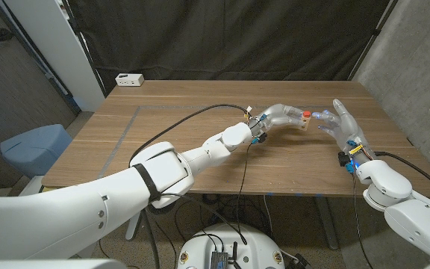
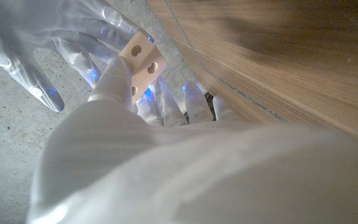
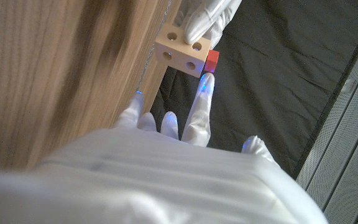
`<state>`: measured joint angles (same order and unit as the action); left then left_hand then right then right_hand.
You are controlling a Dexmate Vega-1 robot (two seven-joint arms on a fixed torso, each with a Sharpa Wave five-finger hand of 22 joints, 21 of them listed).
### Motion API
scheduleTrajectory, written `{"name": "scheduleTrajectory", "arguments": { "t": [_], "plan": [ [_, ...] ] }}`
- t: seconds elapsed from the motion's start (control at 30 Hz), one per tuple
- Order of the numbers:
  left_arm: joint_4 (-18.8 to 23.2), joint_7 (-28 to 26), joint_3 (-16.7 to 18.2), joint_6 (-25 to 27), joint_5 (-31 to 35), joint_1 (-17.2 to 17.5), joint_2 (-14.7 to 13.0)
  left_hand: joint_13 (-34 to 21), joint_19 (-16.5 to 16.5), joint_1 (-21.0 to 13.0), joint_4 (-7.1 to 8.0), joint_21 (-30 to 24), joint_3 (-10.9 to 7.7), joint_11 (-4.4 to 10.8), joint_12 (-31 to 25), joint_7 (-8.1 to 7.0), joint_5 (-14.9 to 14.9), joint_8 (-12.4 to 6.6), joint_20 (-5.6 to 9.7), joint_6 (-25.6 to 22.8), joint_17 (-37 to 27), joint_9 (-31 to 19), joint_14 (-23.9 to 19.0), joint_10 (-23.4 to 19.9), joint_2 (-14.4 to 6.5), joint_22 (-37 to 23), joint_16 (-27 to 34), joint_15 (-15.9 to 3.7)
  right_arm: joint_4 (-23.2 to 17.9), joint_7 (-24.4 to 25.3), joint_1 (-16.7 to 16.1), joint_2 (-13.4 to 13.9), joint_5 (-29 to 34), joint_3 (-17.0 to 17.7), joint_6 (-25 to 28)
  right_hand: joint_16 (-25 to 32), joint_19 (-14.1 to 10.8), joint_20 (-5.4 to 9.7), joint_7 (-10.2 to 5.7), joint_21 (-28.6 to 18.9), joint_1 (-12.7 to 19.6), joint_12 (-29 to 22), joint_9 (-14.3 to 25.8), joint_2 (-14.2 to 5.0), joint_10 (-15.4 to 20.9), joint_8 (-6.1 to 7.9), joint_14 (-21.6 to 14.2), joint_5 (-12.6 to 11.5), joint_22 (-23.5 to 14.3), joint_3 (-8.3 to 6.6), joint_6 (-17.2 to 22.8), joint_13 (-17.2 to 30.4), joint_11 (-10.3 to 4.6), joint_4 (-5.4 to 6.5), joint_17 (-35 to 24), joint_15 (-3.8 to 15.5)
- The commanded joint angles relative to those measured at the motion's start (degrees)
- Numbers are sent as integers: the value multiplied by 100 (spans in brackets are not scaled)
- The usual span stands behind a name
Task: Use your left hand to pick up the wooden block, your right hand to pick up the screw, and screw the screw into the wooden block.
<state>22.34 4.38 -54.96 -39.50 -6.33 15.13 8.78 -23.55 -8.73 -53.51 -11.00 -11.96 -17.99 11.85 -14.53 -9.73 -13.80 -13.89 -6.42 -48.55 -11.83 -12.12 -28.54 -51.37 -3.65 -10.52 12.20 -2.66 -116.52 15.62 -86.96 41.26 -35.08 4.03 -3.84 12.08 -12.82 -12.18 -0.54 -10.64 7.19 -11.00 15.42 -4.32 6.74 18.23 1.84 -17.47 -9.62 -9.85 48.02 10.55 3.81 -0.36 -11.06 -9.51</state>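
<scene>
Currently your left hand (image 1: pixel 278 116) holds the wooden block (image 1: pixel 303 124) raised above the wooden table (image 1: pixel 170 142), fingers wrapped around it; the left wrist view shows the block's drilled holes facing out. Your right hand (image 1: pixel 342 125) stands just beside it, fingers pointing toward the block. The red-headed screw (image 1: pixel 305 114) sits at the block's top, with one right fingertip (image 3: pixel 205 84) touching its head. You are not pinching the screw.
</scene>
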Motion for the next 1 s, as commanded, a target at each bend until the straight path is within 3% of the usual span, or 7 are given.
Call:
{"name": "scheduleTrajectory", "arguments": {
  "t": [0.03,0.43,0.63,0.83,1.0],
  "plan": [
    [10,21,4,-30,16,7,-1,-969,-2,84,228,-10,-279,7,-133,165,-30,-62,23,-538,-33,-15,-55,-52,-213,-14,4,-322,44,-53,69,-36,15,-13,12,-9,-58,17,-52,-31,48,19,40,12,-47,-72,9,-45,-10,-23,-218,11,39,-34,-16,-63],
    [34,26,14,-78,34,27,-18,-969,0,79,221,-9,-282,10,-134,163,-32,-67,26,-548,-32,-14,-56,-53,-209,-14,5,-316,142,-174,169,-24,11,-78,-70,-44,-57,17,-155,-21,49,59,29,25,-228,-245,74,-40,-11,-10,-655,16,-12,-42,-20,-77],
    [41,29,18,-86,44,35,-19,-966,-3,78,220,-10,-282,-1,-130,163,-32,-66,27,-547,-35,-14,-55,-46,-209,-14,6,-319,200,-323,180,17,-48,-85,-132,-91,-21,10,-316,-4,37,78,-34,28,-434,-422,210,-35,-10,6,-986,14,-83,-39,-21,-133],
    [53,18,19,-99,58,46,-20,-962,0,82,221,-9,-277,8,-134,168,-30,-66,31,-545,-37,-14,-56,-61,-206,-14,9,-322,297,-486,236,51,-105,-124,-209,-124,109,3,-371,30,12,97,-101,37,-656,-554,356,-30,-11,29,-1205,10,-140,-29,-24,-123],
    [71,21,22,-114,68,64,-26,-962,-2,83,223,-9,-280,5,-130,162,-31,-65,30,-544,-37,-14,-54,-52,-211,-14,8,-322,372,-613,307,99,-156,-168,-242,-134,150,3,-387,35,3,100,-123,41,-727,-568,416,-29,-12,37,-1206,8,-146,-26,-26,-140]
  ]
}}
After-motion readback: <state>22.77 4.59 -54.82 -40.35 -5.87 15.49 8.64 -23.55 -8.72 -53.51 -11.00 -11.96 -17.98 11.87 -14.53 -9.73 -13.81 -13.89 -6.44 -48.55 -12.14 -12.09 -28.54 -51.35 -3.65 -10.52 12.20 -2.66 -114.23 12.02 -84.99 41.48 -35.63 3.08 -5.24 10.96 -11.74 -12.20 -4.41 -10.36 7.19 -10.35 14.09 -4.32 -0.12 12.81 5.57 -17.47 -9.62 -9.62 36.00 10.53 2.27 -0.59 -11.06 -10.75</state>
